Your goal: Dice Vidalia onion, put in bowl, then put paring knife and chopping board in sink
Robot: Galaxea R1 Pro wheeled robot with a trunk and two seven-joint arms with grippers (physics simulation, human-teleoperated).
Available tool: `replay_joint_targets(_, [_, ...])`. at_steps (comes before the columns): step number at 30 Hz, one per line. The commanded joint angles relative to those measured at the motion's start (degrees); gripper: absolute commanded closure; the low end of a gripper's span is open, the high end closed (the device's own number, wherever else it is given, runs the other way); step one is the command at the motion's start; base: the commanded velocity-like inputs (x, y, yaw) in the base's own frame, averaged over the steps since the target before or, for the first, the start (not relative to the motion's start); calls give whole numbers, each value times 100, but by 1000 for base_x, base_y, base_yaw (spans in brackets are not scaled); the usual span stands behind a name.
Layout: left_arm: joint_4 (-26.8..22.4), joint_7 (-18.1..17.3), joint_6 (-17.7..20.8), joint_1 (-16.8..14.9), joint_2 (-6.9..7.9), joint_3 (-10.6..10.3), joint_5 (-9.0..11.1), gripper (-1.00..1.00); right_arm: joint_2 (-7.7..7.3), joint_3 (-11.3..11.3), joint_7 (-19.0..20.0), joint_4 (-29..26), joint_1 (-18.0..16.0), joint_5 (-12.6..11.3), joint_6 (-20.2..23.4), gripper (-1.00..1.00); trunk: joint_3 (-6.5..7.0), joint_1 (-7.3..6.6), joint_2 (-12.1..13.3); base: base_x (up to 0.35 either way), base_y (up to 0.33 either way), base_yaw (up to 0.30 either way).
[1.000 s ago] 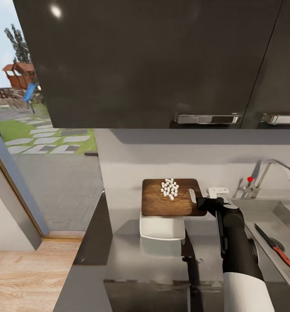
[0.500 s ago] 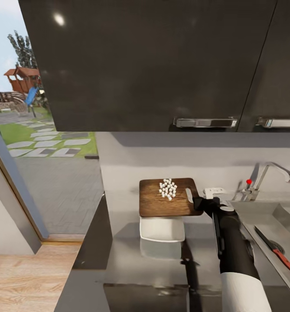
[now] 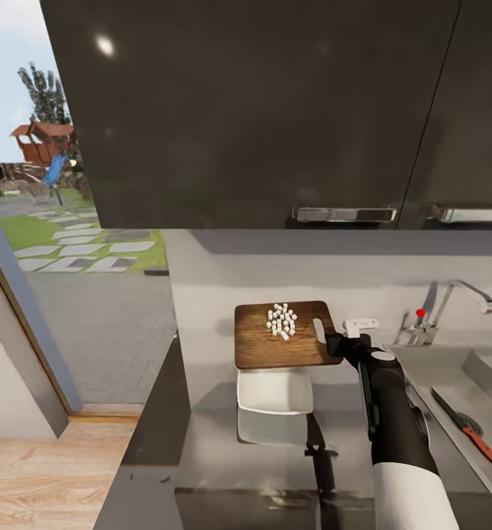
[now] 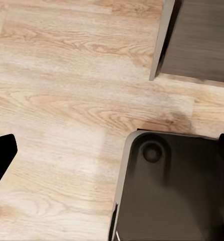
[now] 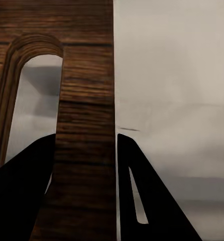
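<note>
From the head view, your right end effector (image 3: 332, 343) grips one chopping board (image 3: 279, 336) by its slotted end, held above the single white bowl (image 3: 273, 390) on the counter (image 3: 216, 434). Roughly twenty-odd white onion dice (image 3: 282, 321) sit on it. One paring knife (image 3: 468, 430) lies in the sink (image 3: 488, 368).

Your left wrist view shows wood floor (image 4: 67, 100); that end effector's state cannot be told.

Your right wrist view shows two dark fingers (image 5: 142, 196) clamped across the board's edge.
</note>
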Motion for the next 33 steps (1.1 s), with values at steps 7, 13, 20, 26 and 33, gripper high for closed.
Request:
replay_joint_targets(7, [-10,7,-11,1,2,-13,32,-100,7,-26,53,219,-7,61,-516,100,1,4,-12,0,0,0])
replay_joint_targets(13, [-12,6,-13,0,1,-14,23,-100,7,-40,49,577,-10,62,-1062,100,1,4,-12,0,0,0])
replay_joint_targets(20, [-12,4,-17,1,2,-19,23,-100,7,-50,42,788,-7,62,-1439,100,1,4,-12,0,0,0])
replay_joint_targets(26, [-13,7,-19,1,2,-21,23,-100,7,-59,50,811,-11,62,-1619,100,1,4,-12,0,0,0])
replay_joint_targets(33, [-13,8,-22,1,2,-21,23,-100,-24,-72,60,812,-10,-285,-1652,100,1,4,-12,0,0,0])
